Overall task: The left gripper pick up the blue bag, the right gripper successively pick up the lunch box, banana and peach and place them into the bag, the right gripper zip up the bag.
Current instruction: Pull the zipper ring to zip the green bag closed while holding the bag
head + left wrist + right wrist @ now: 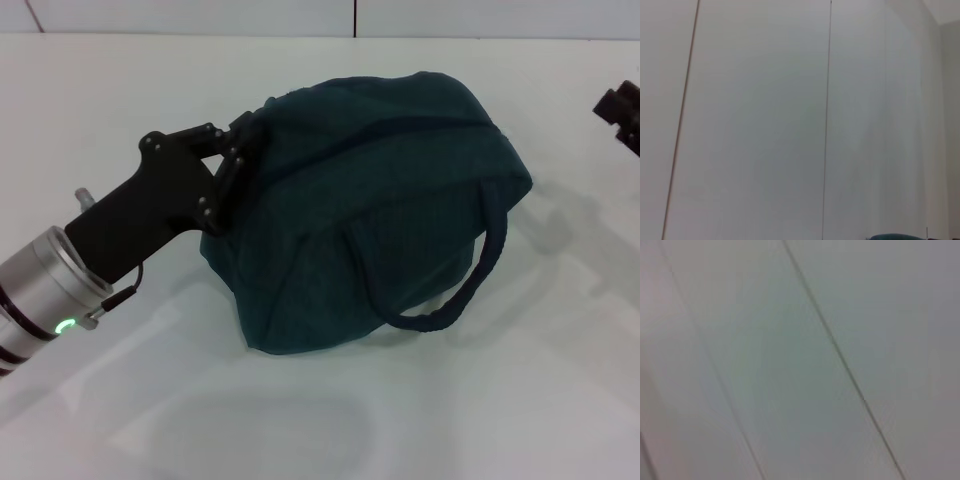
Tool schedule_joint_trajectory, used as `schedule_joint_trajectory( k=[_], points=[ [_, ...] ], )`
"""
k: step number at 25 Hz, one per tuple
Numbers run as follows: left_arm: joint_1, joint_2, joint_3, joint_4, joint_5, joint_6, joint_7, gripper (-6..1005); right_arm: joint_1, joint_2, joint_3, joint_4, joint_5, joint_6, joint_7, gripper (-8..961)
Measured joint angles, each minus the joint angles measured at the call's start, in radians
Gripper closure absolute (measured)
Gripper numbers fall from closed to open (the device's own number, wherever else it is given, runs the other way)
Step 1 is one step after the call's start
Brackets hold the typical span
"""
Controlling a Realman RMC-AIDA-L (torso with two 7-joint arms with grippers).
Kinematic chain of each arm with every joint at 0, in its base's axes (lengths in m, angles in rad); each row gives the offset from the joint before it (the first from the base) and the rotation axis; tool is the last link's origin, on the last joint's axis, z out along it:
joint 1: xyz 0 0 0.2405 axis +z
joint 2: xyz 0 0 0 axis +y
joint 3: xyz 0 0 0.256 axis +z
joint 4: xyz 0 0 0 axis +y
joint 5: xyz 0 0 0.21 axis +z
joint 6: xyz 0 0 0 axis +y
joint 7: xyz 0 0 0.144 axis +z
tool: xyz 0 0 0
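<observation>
The blue bag (370,210) sits mid-table, slumped, its long axis running from the left gripper (232,160) toward the right edge, one rope handle (470,285) drooping on the near side. The left gripper's fingers pinch the bag's left end, so the fabric lies right at them. The right gripper (622,112) waits well apart at the far right edge, its fingers' state unclear. The bag looks zipped shut, its contents hidden; no lunch box, banana or peach is visible.
</observation>
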Motion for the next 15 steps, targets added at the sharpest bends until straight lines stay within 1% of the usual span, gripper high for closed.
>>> schedule_joint_trajectory(
  k=[3, 8, 11, 15],
  points=[
    [0.001, -0.001, 0.001, 0.0, 0.001, 0.003, 0.0, 951, -0.005, -0.003, -0.011, 0.003, -0.023, 0.024, -0.052, 534],
    [-0.001, -0.005, 0.003, 0.0, 0.003, 0.004, 0.0, 951, 0.012, 0.004, -0.034, 0.004, -0.12, 0.133, -0.125, 536],
    [-0.003, -0.006, 0.004, 0.0, 0.004, 0.004, 0.001, 951, 0.039, 0.01, -0.099, 0.005, -0.127, 0.21, -0.146, 536],
    [-0.004, -0.006, 0.005, 0.0, 0.005, 0.004, 0.001, 951, 0.081, 0.014, -0.146, 0.014, -0.123, 0.272, -0.149, 536]
  ],
)
